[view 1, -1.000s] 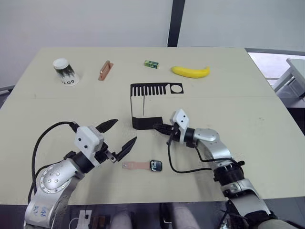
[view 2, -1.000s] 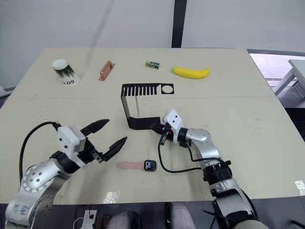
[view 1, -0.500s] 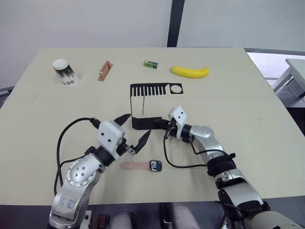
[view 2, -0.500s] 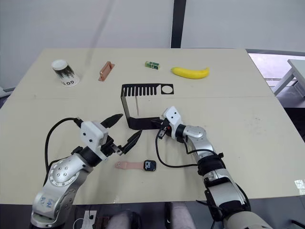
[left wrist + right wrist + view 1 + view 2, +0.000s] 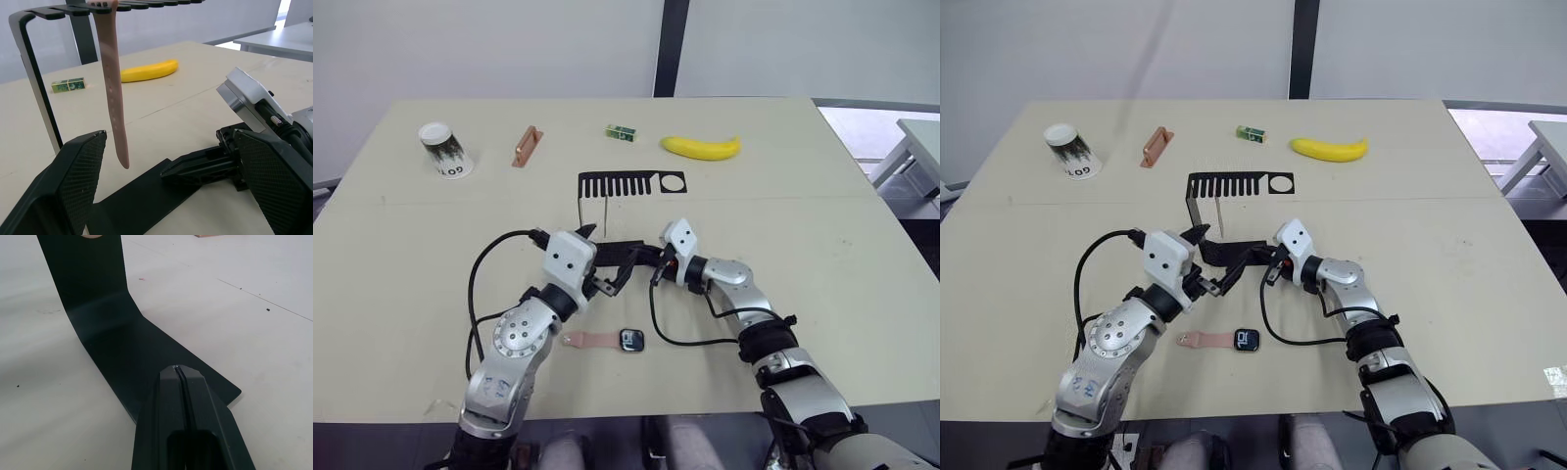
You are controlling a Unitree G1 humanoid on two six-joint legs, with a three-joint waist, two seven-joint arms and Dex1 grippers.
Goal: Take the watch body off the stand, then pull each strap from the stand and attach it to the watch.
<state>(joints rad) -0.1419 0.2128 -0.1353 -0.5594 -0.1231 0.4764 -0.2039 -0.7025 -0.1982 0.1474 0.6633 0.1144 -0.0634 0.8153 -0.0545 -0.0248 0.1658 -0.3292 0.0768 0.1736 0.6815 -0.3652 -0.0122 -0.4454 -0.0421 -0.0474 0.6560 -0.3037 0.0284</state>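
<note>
The left gripper (image 5: 161, 181) is spread wide at the stand (image 5: 592, 211), near the hanging strap (image 5: 113, 88). The right gripper (image 5: 180, 374) is squeezed tight, resting on the stand's base, holding nothing.

Stand (image 5: 607, 220) mid-table (image 5: 862, 294); watch (image 5: 633, 340) with strap (image 5: 592, 340) nearer; cup (image 5: 443, 149), bar (image 5: 526, 145), box (image 5: 621, 131), banana (image 5: 702, 147) along far edge, left to right.
</note>
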